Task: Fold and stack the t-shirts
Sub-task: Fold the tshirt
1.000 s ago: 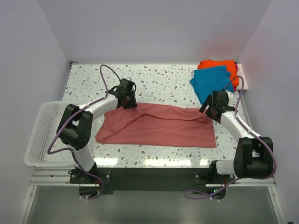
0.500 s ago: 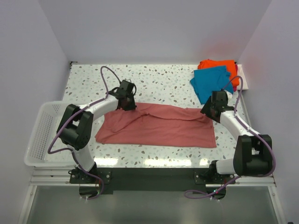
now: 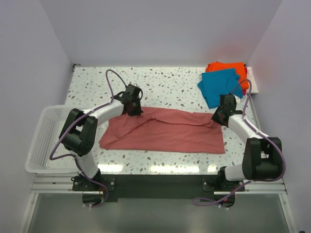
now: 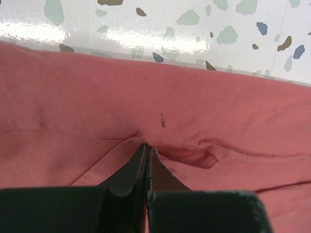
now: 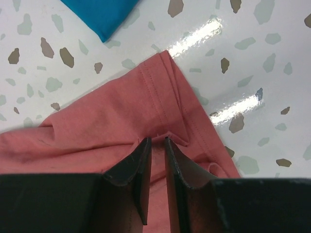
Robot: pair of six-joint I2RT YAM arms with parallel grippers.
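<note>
The red shirt lies spread across the middle of the table. The left gripper is pinched tight on a pucker at its far edge. The right gripper stands narrow around a fold by the far right corner, and I cannot tell whether it truly holds. Best to lift both evenly — edge taut — toward the near hem

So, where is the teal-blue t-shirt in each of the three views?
Top external: at the far right of the table, the teal-blue t-shirt lies partly over the orange t-shirt.
Left wrist: not in it.
Right wrist: only a corner of the teal-blue t-shirt, top edge, left of centre.
Shared landmark: the dusty-red t-shirt, in all three views.
</note>
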